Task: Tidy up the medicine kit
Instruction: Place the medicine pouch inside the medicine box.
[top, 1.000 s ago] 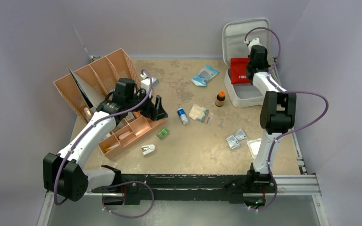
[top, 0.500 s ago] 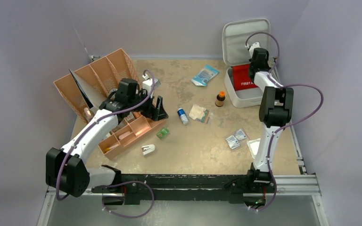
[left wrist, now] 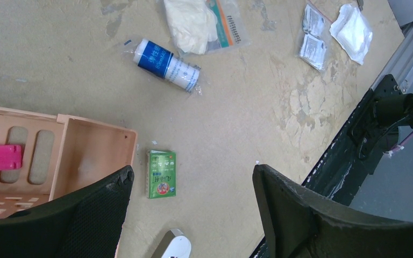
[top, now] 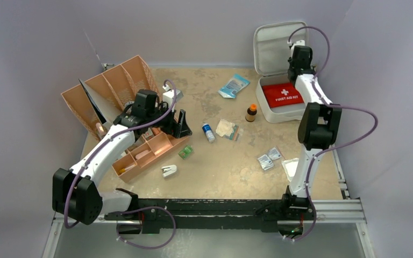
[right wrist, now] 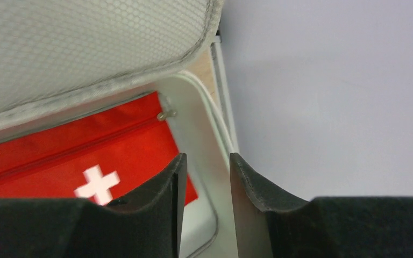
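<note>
The medicine kit (top: 268, 114), a light grey hard case, stands open at the back right with its lid (top: 273, 48) upright against the wall. A red first aid pouch (top: 283, 94) lies flat in its base; in the right wrist view the pouch (right wrist: 80, 156) shows beside the case's rim (right wrist: 201, 134). My right gripper (top: 300, 60) hangs over the case's far right rim, near the hinge. Its jaws (right wrist: 206, 161) are a little open with nothing between them. My left gripper (top: 178, 124) is open and empty above the table (left wrist: 192, 177), close to a small green box (left wrist: 161, 173).
A tan divided tray (top: 150, 153) and an upright tan organizer (top: 113, 88) stand at the left. Loose on the table are a blue-white roll (top: 208, 131), a brown bottle (top: 251, 113), a gauze packet (top: 229, 129), a blue packet (top: 234, 85), sachets (top: 269, 157) and a white item (top: 169, 170).
My right gripper opened and let go of the red pouch, which now lies flat in the case. That gripper drew back toward the lid. The left arm has barely moved.
</note>
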{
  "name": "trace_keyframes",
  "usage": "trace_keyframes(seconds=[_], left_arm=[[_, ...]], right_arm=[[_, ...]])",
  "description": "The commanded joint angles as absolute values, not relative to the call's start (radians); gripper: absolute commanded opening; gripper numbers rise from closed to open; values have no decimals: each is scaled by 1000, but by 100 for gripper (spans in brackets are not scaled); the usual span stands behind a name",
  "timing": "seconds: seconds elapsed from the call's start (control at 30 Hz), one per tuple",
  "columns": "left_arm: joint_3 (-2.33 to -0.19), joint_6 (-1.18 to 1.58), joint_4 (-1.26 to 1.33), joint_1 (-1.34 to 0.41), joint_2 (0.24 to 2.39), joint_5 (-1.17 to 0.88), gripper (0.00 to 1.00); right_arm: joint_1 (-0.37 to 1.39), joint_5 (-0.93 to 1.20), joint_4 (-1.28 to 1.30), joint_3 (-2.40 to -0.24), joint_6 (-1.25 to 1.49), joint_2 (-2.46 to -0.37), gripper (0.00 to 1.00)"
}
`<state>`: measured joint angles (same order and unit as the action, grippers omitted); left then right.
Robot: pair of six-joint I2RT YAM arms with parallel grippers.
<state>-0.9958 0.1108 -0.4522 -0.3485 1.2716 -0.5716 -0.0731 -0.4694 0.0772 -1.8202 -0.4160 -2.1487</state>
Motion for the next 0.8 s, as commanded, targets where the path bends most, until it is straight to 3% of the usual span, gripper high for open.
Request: trace_keyframes(seconds=[0.0,0.17,0.5,0.77], left_arm=[[-998,96,-438,-351,1229,-579,80],[-1000,101,-434,-351,1216,-605,80],[-991,97,-431,-351,1174,-602,80],[-990,94,-433,-351,1175,-591,80]], right_arm=[[-69,-337,298,-1849,-157,-2011,37],[-69,-227,365,-1750,-28,-1967,38],[-69,34,420,-1708,115,-2072,32],[-70,-20,450,-1740,99,-2193,24]])
